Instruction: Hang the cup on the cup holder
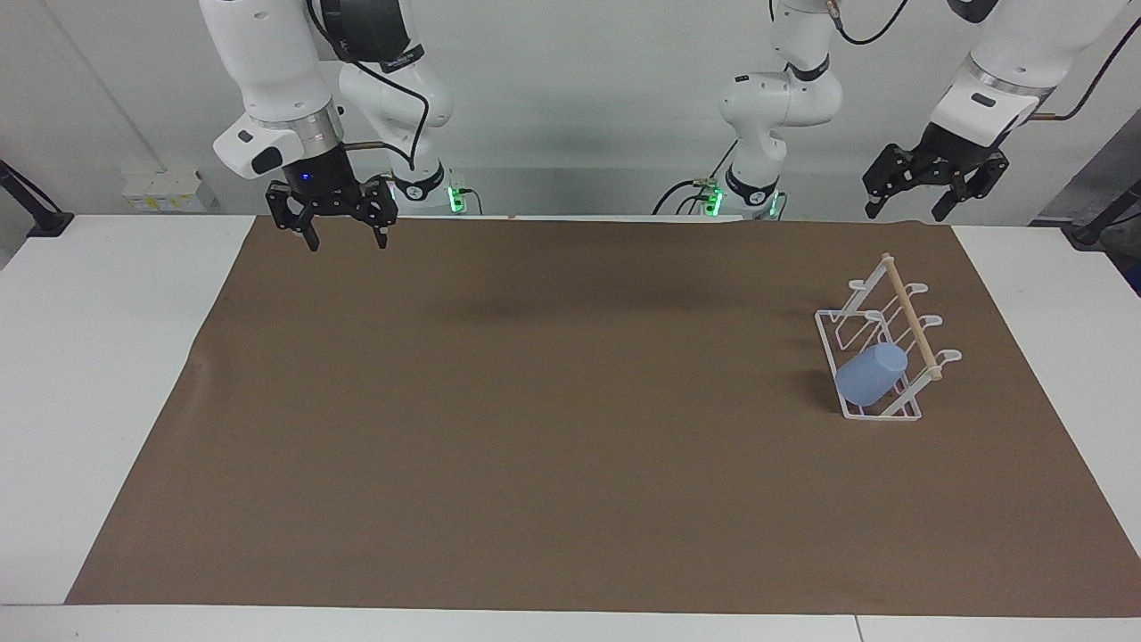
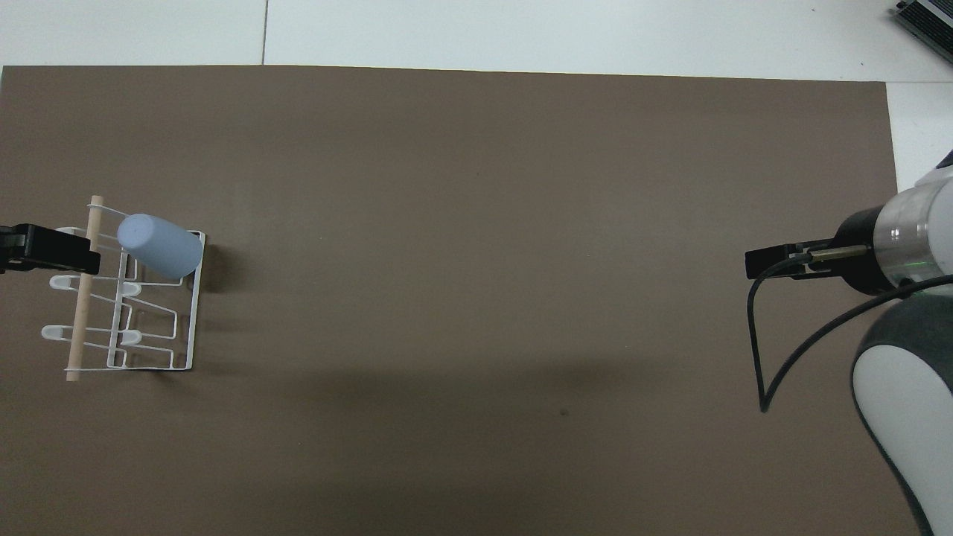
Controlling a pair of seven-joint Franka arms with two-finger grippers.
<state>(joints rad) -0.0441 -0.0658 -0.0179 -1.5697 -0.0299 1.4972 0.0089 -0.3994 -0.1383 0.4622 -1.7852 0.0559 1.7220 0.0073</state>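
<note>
The cup [image 1: 871,372], pale blue plastic, sits mouth-down over 1 slanted prong of the cup holder [image 1: 909,312], at the rack's end farthest from the robots, toward the left arm's end of the counter [image 1: 116,374]. Likely light, stiff, smooth-walled; best taken across its tapered sides, approx. mid-height. Left gripper [image 1: 906,207] hangs high above the brown mat [image 1: 535,401], jaws wide, empty. Right gripper [image 1: 346,240] waits w/ jaws wide.

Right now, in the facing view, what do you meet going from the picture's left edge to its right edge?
right gripper → cup → left gripper. The cup holder overlaps the cup and the left gripper in the order, so it is left out.
</note>
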